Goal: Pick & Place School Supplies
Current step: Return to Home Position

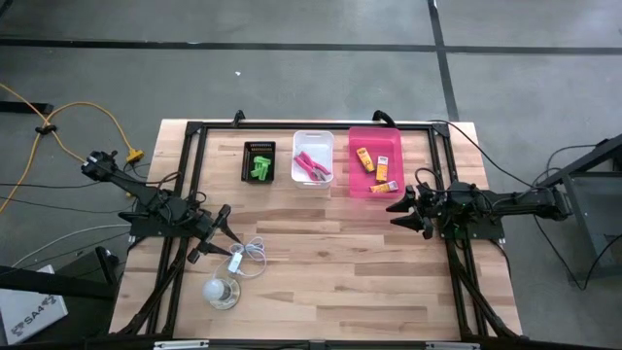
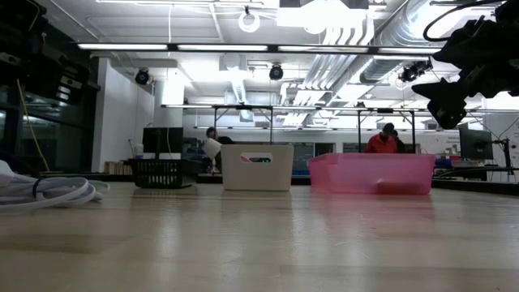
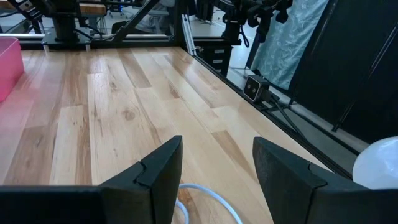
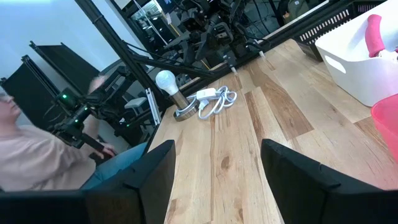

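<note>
The green pieces (image 1: 259, 168) lie in the black bin (image 1: 259, 146), the pink-handled pliers (image 1: 312, 165) in the white bin (image 1: 313, 135) and the yellow-orange packets (image 1: 374, 168) in the pink bin (image 1: 354, 160), all in a row along the worktop's far edge. My left gripper (image 1: 229, 230) hangs partly open and empty toward the left edge, just beside the coiled white cord (image 1: 251, 255). My right gripper (image 1: 394, 212) hangs partly open and empty toward the right edge, near the pink bin.

Black bin (image 1: 259, 147), white bin (image 1: 313, 137), pink bin (image 1: 385, 141), green pieces (image 1: 259, 169)

Left end effector (image 1: 224, 231) and right end effector (image 1: 397, 213) face each other, fingers spread, holding nothing
</note>
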